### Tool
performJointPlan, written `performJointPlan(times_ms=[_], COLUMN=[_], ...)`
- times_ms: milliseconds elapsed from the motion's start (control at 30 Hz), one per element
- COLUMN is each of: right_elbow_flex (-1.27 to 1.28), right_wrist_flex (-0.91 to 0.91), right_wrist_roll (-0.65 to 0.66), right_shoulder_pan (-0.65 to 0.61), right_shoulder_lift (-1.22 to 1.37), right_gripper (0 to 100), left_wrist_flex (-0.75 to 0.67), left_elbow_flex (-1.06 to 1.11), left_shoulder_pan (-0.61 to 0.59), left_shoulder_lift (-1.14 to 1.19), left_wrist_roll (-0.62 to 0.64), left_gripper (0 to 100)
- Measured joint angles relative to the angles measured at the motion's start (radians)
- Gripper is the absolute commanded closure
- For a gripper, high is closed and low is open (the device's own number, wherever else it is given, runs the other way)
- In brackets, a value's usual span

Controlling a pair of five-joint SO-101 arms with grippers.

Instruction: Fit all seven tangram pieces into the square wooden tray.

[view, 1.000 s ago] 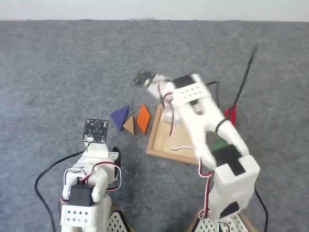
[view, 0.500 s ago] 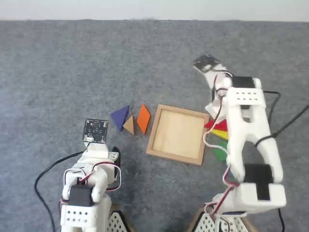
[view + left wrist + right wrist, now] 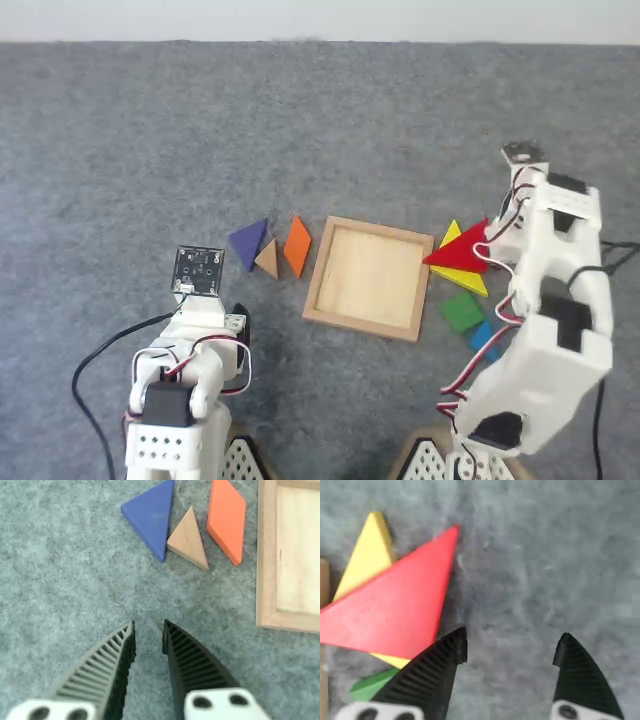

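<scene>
Table: a grey, felt-like table top (image 3: 150,130) carries everything in front of me, and its far edge runs straight across, well beyond the pieces.
Tray: a square wooden tray (image 3: 362,326) lies flat about mid-table, turned slightly askew to the far edge.
On my left of the tray: a dark blue triangle (image 3: 250,239), a small plain-wood triangle (image 3: 268,261) and an orange parallelogram (image 3: 297,246) lie flat in a tight cluster. The plain one sits between the other two, and the orange one lies just beside the tray's rim.
On my right of the tray: a large red triangle (image 3: 462,252) points at the rim and rests partly over a yellow triangle (image 3: 466,281).
Nearer my edge: a green square (image 3: 461,310) lies beside a light blue piece (image 3: 484,335), which is partly hidden.
</scene>
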Motion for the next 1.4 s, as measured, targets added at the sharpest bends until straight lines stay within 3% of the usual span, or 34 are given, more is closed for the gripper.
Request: performJointPlan(times_ms=[600,933,1167,1400], right_elbow_flex=[0.043,0.041,-0.229,-0.535], right_wrist_flex=[0.014,-0.055,-0.058,0.049], right_wrist_roll=[0.003,0.002,0.003,0.003], right_shoulder_pan=[-0.265,-0.198,-0.196,-0.195], right_shoulder_lift=[-0.097,-0.242,-0.020,0.293], right_gripper=[72.0,72.1,72.1,71.9], left_wrist_flex=[0.000,0.000,0.000,0.000], left_elbow_flex=[0.000,0.000,0.000,0.000], left_shoulder_pan=[0.000,0.000,0.000,0.000], left_shoulder_lift=[0.000,0.000,0.000,0.000], left_wrist_roll=[0.000,0.000,0.000,0.000], left_gripper=[91,91,91,91])
